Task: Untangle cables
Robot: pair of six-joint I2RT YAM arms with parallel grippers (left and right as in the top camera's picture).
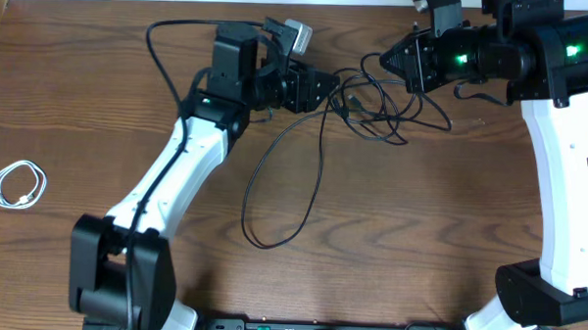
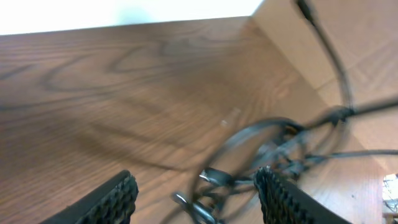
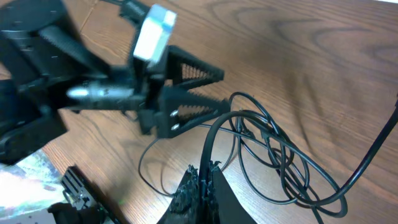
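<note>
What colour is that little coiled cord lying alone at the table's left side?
White; the overhead view shows the coiled cord best.

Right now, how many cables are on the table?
3, likely: a white cable coiled alone at far left, and two black cables tangled near the table's back centre, one loop trailing toward mid-table. The knot hides where each strand runs.

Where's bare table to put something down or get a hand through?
Free: wood between white cable and left arm; wide patch between the black cable loop and right arm. Crowded: top centre, tangle between left claw and right claw.
</note>
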